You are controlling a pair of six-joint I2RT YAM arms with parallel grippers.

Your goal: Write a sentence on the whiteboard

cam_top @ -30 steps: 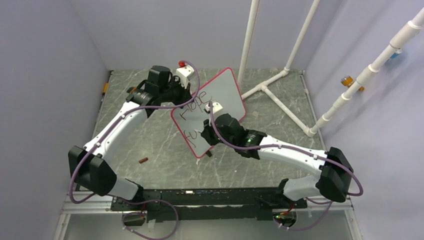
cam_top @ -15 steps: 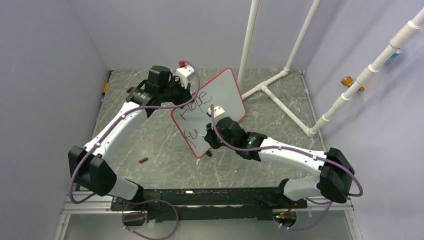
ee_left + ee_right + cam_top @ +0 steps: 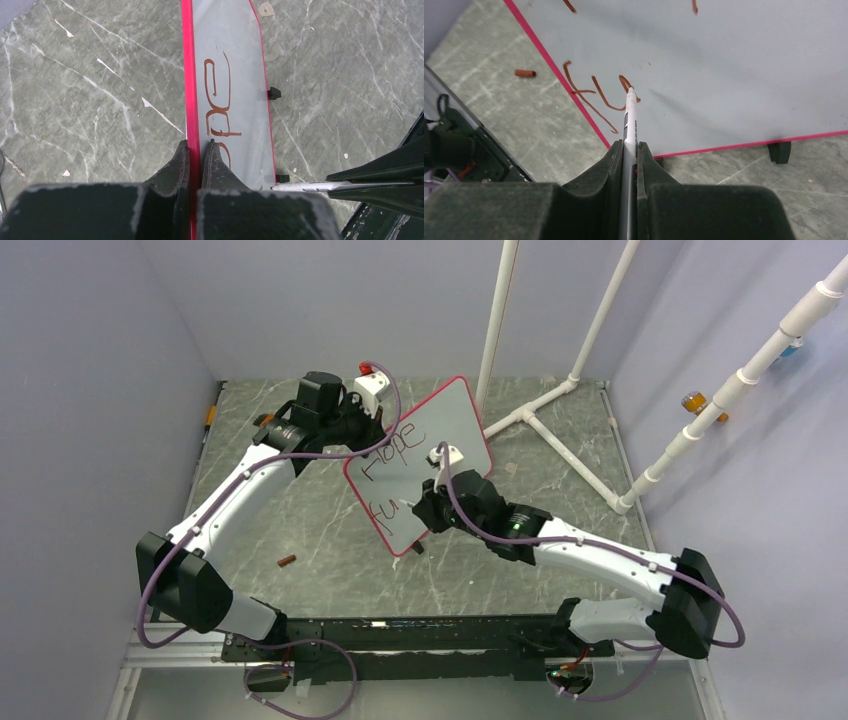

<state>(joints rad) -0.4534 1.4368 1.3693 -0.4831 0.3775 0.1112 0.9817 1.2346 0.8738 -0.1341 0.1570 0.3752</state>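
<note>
The whiteboard, pale grey with a red-pink frame, stands tilted on its lower edge in mid-table. My left gripper is shut on its upper left frame edge; in the left wrist view the two fingers pinch the frame of the board. The sentence shows "Hope" above and "fu" plus a partial stroke below. My right gripper is shut on a white marker, whose tip is just off the board near the last stroke. That gripper sits in front of the board's lower half.
A small red-brown marker cap lies on the table left of the board. White pipe framing runs across the back right of the table. The board's black feet rest on the marble-patterned surface. Walls close in both sides.
My right arm has shifted rightward along the board's lower line, with the marker tip past the "u". The left arm and the board have stayed put.
</note>
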